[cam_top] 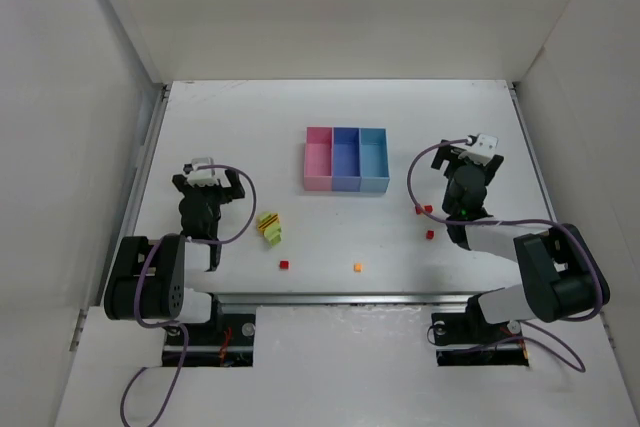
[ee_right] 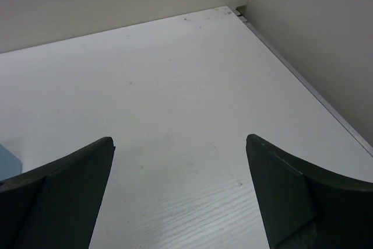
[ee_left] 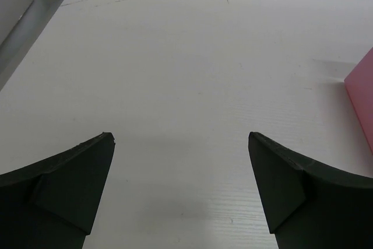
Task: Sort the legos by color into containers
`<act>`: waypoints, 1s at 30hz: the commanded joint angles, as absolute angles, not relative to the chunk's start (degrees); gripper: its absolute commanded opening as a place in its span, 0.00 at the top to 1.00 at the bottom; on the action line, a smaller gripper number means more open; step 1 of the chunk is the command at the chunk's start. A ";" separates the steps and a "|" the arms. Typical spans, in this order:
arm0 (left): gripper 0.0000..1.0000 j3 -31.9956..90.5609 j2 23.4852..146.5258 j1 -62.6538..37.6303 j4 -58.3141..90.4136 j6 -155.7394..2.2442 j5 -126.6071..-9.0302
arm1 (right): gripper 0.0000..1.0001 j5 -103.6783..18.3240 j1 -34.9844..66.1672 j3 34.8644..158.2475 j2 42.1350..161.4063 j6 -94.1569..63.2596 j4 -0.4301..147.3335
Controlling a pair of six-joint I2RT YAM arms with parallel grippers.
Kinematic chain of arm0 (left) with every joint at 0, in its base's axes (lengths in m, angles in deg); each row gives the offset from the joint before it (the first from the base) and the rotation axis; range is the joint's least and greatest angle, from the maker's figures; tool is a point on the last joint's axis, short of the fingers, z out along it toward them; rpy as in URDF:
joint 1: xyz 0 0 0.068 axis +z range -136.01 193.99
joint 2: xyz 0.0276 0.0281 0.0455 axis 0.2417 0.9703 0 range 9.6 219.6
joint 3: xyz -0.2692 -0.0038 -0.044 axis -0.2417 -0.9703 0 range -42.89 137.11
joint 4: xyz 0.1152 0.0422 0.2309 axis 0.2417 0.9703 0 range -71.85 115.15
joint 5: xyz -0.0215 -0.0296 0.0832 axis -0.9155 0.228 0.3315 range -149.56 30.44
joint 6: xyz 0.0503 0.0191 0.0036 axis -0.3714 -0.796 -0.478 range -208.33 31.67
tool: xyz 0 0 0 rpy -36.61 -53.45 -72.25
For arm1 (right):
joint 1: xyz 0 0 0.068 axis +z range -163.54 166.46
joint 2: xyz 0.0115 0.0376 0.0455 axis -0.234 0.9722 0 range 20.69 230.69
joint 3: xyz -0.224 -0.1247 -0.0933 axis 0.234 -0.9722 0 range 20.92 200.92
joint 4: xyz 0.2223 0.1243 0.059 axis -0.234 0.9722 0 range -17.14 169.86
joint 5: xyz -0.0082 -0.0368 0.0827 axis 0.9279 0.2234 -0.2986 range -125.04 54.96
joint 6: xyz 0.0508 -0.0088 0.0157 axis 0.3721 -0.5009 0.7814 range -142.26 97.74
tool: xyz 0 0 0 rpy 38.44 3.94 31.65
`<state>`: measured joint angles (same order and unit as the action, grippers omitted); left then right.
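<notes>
The tray of three joined bins, pink, blue-violet and light blue, stands mid-table. A yellow-green clump with red stripes lies right of my left gripper. A red brick and an orange brick lie near the front. Three red bricks lie just left of my right arm. My right gripper is right of the tray. Both grippers are open and empty in their wrist views, the left gripper and the right gripper, over bare table.
White walls enclose the table on the left, back and right. The pink bin's wall shows at the right edge of the left wrist view. A corner of the light blue bin shows at the left edge of the right wrist view.
</notes>
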<state>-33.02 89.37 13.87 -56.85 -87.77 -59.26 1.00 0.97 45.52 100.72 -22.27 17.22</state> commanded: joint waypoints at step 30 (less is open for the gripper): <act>0.00 33.67 80.80 -2.89 50.94 -133.51 -77.02 | 0.00 -18.80 4.47 73.65 83.79 -26.83 71.06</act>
